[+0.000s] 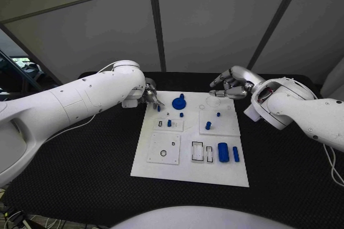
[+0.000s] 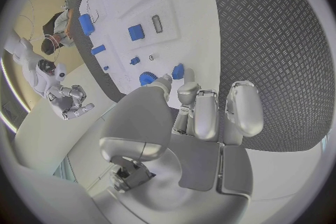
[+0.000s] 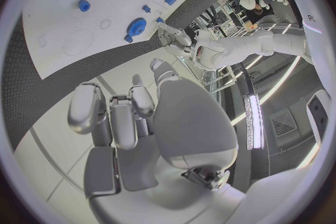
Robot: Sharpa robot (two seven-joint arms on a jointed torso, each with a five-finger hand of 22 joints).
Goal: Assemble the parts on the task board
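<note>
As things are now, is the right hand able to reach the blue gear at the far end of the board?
Probably yes. The right hand hovers just beyond the task board's far edge, holding nothing, and the blue gear stands uncovered. The left hand sits close beside it, though, so they may crowd.

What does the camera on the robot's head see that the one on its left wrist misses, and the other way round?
Head view alone: the whole task board on the black table, with both arms coming in and the two blue cylinders lying at the board's near right.

Left wrist view alone: the left hand from behind, close up, its fingertips right at a small blue part by the board's edge.

Both: the blue gear, the board, and the right hand, which holds nothing.
</note>
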